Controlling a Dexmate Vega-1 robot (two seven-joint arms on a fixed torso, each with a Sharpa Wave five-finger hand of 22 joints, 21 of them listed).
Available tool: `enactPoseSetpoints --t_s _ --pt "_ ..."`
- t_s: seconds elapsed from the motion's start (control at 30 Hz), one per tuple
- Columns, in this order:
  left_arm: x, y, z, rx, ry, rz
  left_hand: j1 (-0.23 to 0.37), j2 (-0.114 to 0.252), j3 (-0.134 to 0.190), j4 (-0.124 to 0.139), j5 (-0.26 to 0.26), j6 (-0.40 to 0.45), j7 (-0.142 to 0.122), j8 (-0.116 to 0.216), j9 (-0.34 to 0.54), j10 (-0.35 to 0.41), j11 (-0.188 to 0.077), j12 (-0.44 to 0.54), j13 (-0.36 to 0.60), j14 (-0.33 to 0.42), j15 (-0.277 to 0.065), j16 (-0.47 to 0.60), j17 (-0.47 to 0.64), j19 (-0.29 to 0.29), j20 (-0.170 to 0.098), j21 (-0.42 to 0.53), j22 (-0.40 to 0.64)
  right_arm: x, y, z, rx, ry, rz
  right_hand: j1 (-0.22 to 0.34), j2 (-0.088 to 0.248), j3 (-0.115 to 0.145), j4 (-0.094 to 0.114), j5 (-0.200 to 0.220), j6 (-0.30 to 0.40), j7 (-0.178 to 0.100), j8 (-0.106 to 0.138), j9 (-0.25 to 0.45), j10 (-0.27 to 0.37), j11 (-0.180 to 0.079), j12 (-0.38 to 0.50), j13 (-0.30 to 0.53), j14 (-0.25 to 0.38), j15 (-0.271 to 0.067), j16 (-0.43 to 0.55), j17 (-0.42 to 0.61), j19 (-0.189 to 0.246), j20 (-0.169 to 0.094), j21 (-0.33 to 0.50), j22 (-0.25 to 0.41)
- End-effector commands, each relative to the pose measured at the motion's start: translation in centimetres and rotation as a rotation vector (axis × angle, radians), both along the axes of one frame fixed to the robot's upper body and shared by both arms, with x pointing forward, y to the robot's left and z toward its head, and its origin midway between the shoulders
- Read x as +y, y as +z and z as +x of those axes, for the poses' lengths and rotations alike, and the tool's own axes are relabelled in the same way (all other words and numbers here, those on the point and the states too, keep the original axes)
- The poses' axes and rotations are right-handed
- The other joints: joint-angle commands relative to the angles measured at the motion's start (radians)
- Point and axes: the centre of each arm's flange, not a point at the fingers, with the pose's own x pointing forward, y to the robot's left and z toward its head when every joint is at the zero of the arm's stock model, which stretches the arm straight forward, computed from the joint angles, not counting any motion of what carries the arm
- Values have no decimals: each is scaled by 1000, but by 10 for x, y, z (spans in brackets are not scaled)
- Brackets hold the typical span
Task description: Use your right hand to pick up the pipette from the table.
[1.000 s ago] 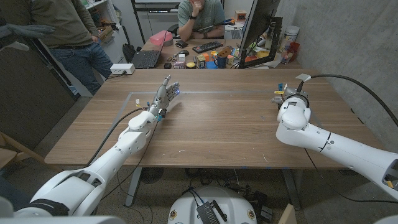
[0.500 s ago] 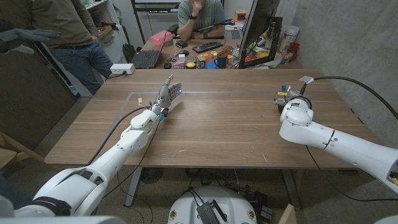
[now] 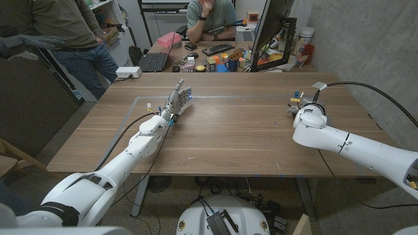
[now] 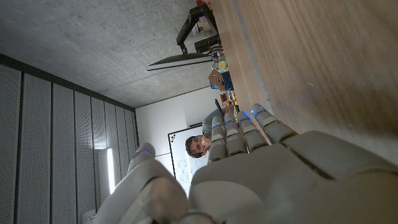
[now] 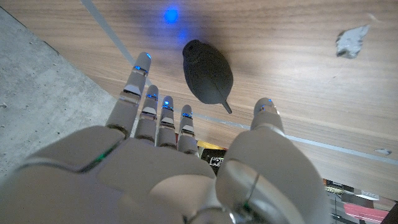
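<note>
- In the right wrist view, the pipette [image 5: 208, 71] is seen lying on the wooden table [image 5: 298, 81] just ahead of the right hand [image 5: 186, 143]. It is a dark, egg-shaped bulb with a short thin tip.
- The right hand's fingers [image 5: 163, 115] are spread and extended, with the thumb set apart to one side; nothing is held, and no contact with the pipette is seen.
- The pipette lies beyond the fingertips, in line with the gap between fingers and thumb. Its long axis runs obliquely to the line of the fingers, with the thin tip turned back towards the hand and the round end pointing away.
- In the head view, the right hand [image 3: 302, 104] is placed near the table's far right part; the pipette itself cannot be made out there, being hidden behind the wrist.
- The left hand [image 3: 176, 99] is held upright well apart from it on the table's other side, fingers extended and close together, holding nothing. The right hand is judged by far the nearer.
- A short forward reach is judged to be needed, so that the bulb can be closed on across its width.
</note>
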Motion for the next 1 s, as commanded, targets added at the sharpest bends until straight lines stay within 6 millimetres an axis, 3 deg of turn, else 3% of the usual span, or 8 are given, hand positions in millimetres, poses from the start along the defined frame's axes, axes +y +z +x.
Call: enactPoseSetpoints --t_s 0.03,0.4,0.53,0.6,0.67,0.8,0.9,1.0 --pt "-2 0 6 6 -6 -1 2 6 -1 0 2 9 3 2 2 3 -1 3 2 10 3 5 1 3 4 5 4 -3 -7 8 26 -6 28 3 9 1 3 6 -3 2 8 2 -7 0 1 5 0 -1 3 3 -3 -5 -3 4" --pt "-4 1 9 8 -5 4 2 7 -3 0 2 8 0 1 2 2 -1 2 2 11 4 5 2 3 6 5 4 -6 -10 14 26 2 37 8 19 6 3 11 3 -2 12 2 -2 -1 7 5 17 -7 12 4 22 -8 -1 7" --pt "-4 1 8 8 -4 4 2 7 -4 0 2 9 1 1 2 3 0 3 2 11 3 5 2 3 7 5 4 -6 -12 15 16 -3 55 39 32 20 -8 22 24 -16 21 3 16 -18 22 9 72 -11 24 4 107 -11 15 9" --pt "-4 1 8 7 -4 2 2 7 -4 0 2 9 0 1 2 4 1 3 2 11 2 5 2 3 8 5 4 -6 -11 16 14 -6 57 85 47 41 -22 29 56 -36 31 9 49 -50 48 25 150 -29 37 7 228 -17 43 7" --pt "-3 1 8 8 -2 2 2 8 -4 0 2 9 0 1 2 3 -1 3 2 11 2 5 2 3 8 5 4 -5 -10 17 10 -14 55 125 63 61 -29 34 97 -53 48 20 87 -76 76 45 222 -73 53 13 304 -79 58 6" --pt "-2 0 9 10 -1 -1 2 8 -5 0 2 8 1 1 2 4 -1 3 2 12 3 5 2 3 9 5 4 -4 -9 18 -9 -19 52 207 88 100 -40 34 162 -62 84 49 145 -77 128 92 329 -134 76 24 393 -169 73 6" --pt "-2 -1 9 11 1 -4 2 8 -5 0 2 9 1 1 2 4 0 3 2 12 3 5 2 3 9 5 4 -2 -7 19 -27 -27 44 290 113 144 -44 22 234 -70 131 88 209 -93 180 144 424 -186 110 48 459 -237 87 9" --pt "-2 -1 9 12 4 -4 2 9 -6 0 2 9 1 1 2 3 0 3 2 12 3 5 2 3 9 5 4 -1 -7 19 -55 -29 25 383 125 185 -46 -6 350 -60 209 152 310 -138 254 224 547 -270 168 87 529 -330 111 14"
